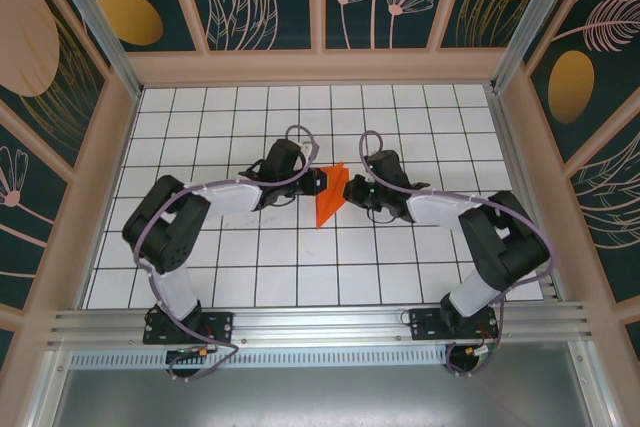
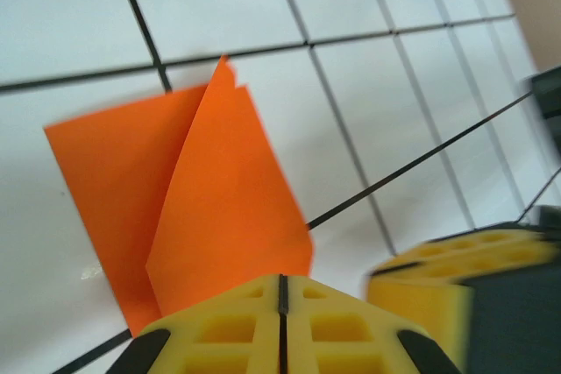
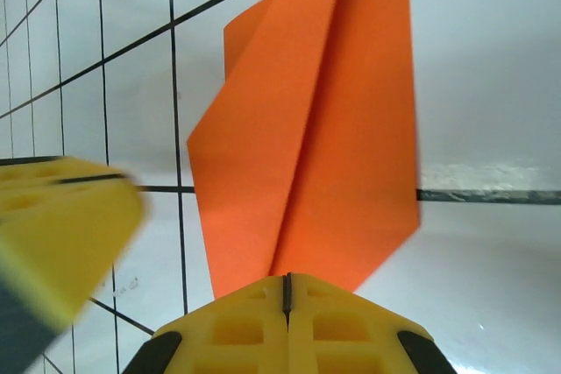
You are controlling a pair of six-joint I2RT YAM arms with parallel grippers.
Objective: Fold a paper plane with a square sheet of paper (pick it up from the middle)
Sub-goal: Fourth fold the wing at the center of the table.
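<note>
The paper plane (image 1: pixel 328 197) is bright orange paper folded into a pointed dart with a centre ridge, lying on the white grid table (image 1: pixel 250 247) between the two arms. From the left, my left gripper (image 1: pixel 316 182) meets it with its yellow jaws shut. In the left wrist view the paper (image 2: pixel 219 208) runs down into the closed seam of that gripper (image 2: pixel 282 282). My right gripper (image 1: pixel 347 190) comes in from the right, also shut. In the right wrist view the ridge of the paper (image 3: pixel 307 146) leads straight into its closed seam (image 3: pixel 287 279).
Each wrist view catches the other gripper, blurred, off to one side: the right one (image 2: pixel 456 278) and the left one (image 3: pixel 61 234). Patterned walls (image 1: pixel 320 7) enclose the table on three sides. The arm bases sit on a metal rail (image 1: pixel 320 322) at the near edge.
</note>
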